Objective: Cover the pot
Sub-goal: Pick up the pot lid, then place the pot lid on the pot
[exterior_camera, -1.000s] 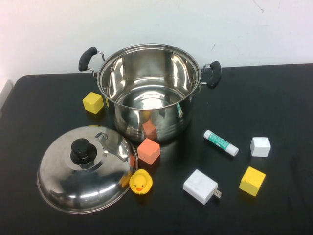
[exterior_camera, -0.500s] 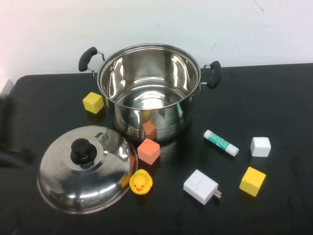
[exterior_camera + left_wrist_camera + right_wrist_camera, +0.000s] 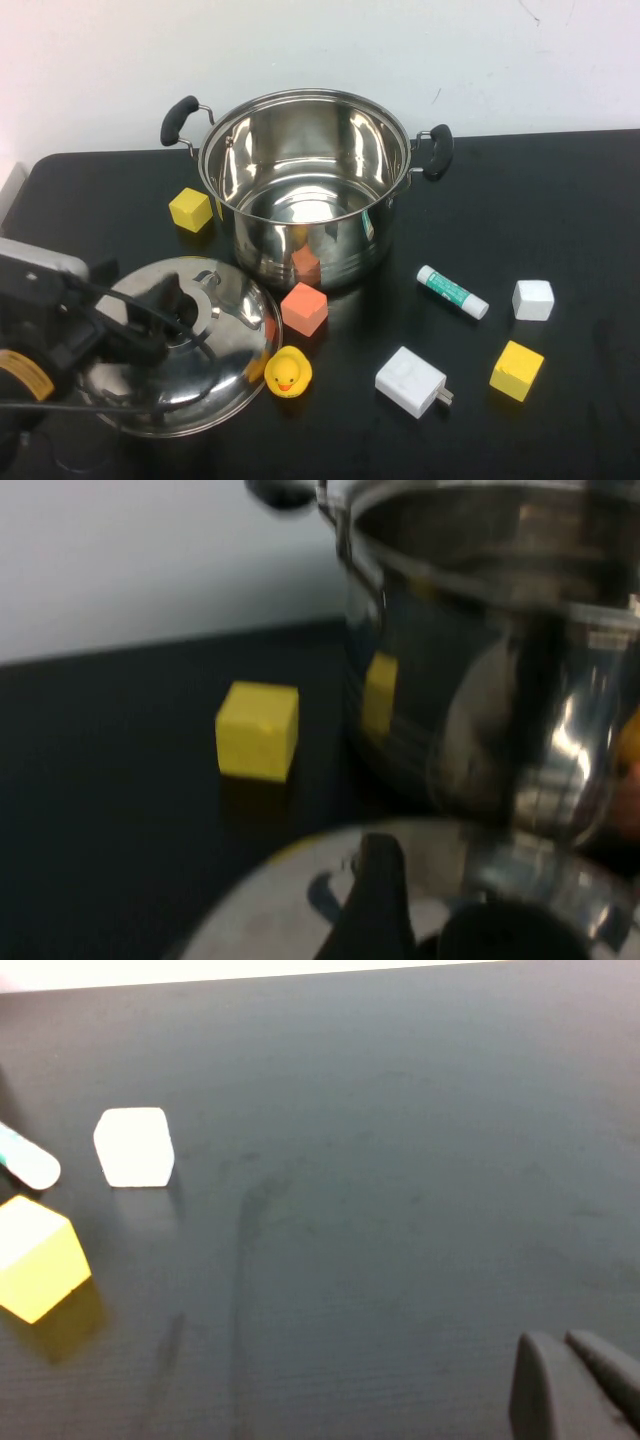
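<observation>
The large steel pot with two black handles stands open at the back middle of the black table. It fills the upper right of the left wrist view. The domed steel lid lies in front of it to the left, also seen in the left wrist view. My left gripper has come in from the left and sits over the lid, open, its fingers either side of the black knob. One finger shows beside the knob. My right gripper is shut and empty over bare table, out of the high view.
A yellow block lies left of the pot, an orange block and a yellow duck right of the lid. A glue stick, white adapter, white block and yellow block lie front right.
My left arm has come into the high view from the left and now reaches over the lid, its gripper at the knob. The lid, pot and small items have not moved.
</observation>
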You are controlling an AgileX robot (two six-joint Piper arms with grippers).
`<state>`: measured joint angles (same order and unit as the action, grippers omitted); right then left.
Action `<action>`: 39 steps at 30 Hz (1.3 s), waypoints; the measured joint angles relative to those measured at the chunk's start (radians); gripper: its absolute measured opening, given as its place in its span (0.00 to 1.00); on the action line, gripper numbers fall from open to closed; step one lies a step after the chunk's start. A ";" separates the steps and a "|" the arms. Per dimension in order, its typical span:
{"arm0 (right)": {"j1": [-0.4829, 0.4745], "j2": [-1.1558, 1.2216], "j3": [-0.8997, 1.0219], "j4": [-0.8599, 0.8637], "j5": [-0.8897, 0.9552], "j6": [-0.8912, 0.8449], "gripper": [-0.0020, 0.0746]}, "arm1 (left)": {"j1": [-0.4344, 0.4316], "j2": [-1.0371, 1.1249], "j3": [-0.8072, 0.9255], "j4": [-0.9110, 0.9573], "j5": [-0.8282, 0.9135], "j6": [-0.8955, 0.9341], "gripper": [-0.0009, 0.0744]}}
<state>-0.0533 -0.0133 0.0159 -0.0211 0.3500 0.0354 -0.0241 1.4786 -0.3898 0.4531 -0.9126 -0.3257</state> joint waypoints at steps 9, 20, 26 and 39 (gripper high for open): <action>0.000 0.000 0.000 0.000 0.000 0.000 0.02 | -0.101 0.147 -0.007 -0.141 -0.018 0.171 0.73; 0.000 0.000 0.000 0.000 0.000 0.000 0.02 | -0.122 0.175 -0.008 -0.348 -0.089 0.296 0.46; 0.000 0.000 0.000 0.000 0.000 0.000 0.02 | -0.122 0.151 -0.008 -0.377 -0.184 0.345 0.46; 0.000 0.000 0.000 0.000 0.000 0.000 0.02 | -0.123 -0.005 -0.008 -0.480 -0.173 0.361 0.46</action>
<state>-0.0533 -0.0133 0.0159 -0.0211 0.3500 0.0354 -0.1467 1.4735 -0.3981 -0.0270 -1.0857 0.0357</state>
